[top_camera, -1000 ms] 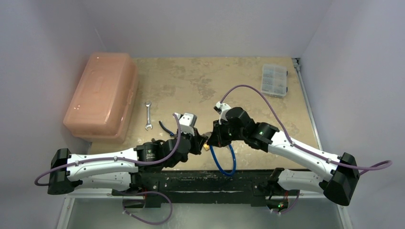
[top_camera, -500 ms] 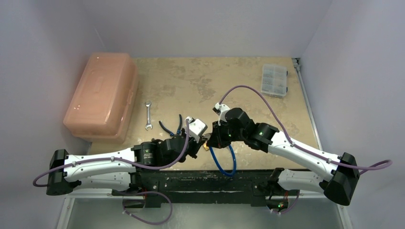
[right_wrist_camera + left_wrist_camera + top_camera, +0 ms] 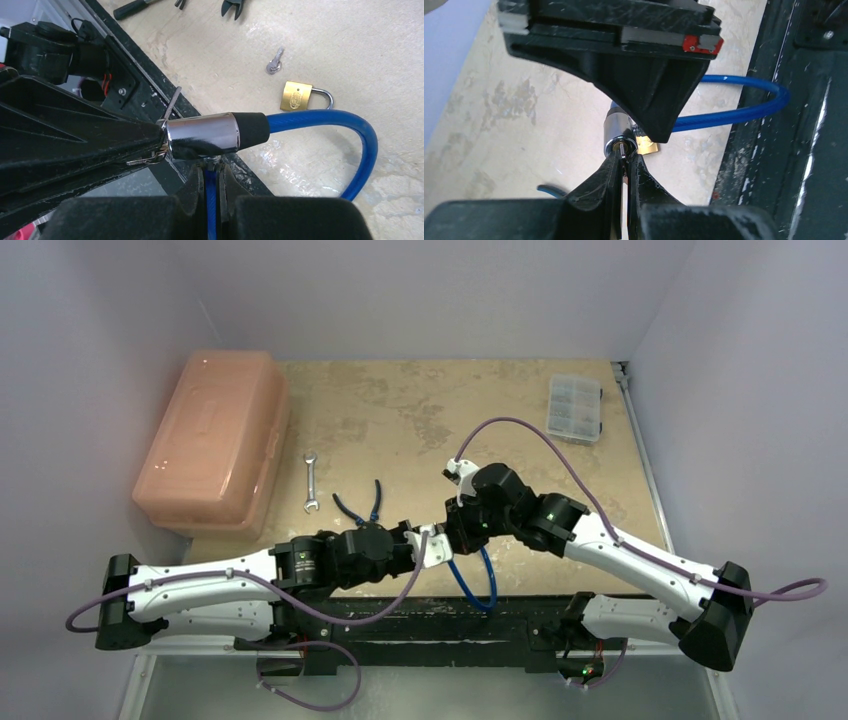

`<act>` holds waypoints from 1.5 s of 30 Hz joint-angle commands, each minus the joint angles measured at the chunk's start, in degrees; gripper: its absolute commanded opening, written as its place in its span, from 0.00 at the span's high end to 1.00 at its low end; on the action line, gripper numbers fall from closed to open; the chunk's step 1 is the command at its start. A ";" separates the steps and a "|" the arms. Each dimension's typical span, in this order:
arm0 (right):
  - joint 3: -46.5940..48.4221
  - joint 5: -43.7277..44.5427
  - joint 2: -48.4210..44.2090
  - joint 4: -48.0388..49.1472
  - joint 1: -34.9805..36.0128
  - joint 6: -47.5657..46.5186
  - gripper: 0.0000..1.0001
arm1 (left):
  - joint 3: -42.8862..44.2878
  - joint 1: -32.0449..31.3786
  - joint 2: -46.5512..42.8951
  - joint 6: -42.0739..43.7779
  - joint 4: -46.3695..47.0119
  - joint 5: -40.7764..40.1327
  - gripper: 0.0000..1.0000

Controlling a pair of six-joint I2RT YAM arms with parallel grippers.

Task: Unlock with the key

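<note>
Metal, tiny, thin and silvery, the key (image 3: 161, 150) sits pinched in the left gripper (image 3: 624, 162), tip at the chrome lock barrel (image 3: 200, 136) clamped by the right gripper (image 3: 212, 172). Probably light, stiff, slippery; hold its bow flat.

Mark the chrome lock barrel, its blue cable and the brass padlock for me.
chrome lock barrel (image 3: 200, 136): right wrist view, middle of its side.
blue cable (image 3: 320, 119): right wrist view, top of the loop.
brass padlock (image 3: 296, 96): right wrist view, brass body.

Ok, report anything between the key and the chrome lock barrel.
Nothing visible. The key, pinched in the left end effector, meets the end face of the chrome lock barrel; the right end effector clamps it from beneath.
</note>
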 commanded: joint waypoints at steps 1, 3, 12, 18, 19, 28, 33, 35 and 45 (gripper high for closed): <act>3.48 0.05 -1.36 -4.04 -0.57 -3.74 1.00 | 2.28 0.11 2.94 11.70 -7.39 0.85 1.00; 3.59 -0.35 -1.40 -4.25 -0.57 -3.88 1.00 | 3.16 0.11 4.16 13.14 -8.07 0.13 1.00; 3.24 -0.85 -0.91 -4.50 -0.57 -4.64 1.00 | 3.40 -1.66 5.03 24.15 -10.44 -3.84 1.00; 3.46 -1.03 -0.49 -4.63 -0.57 -5.20 1.00 | 4.50 -5.05 7.20 28.16 -15.11 -8.22 1.00; 3.54 -1.30 -0.36 -4.62 -0.59 -5.19 1.00 | 4.78 -5.27 7.40 28.72 -15.70 -8.36 1.00; 4.47 -1.83 0.50 -4.81 -0.57 -5.91 1.00 | 5.67 -7.71 6.86 34.84 -17.17 -12.86 1.00; 4.39 -1.76 0.61 -4.69 -0.57 -5.82 1.00 | 5.38 -8.32 6.49 33.69 -16.03 -13.95 1.00; 4.32 -1.66 0.68 -4.62 -0.57 -5.82 1.00 | 5.21 -8.77 5.96 33.11 -15.77 -14.21 0.99; 3.21 -1.31 0.94 -3.19 -0.57 -5.05 1.00 | 4.08 -9.03 3.01 27.47 -14.05 -14.14 0.23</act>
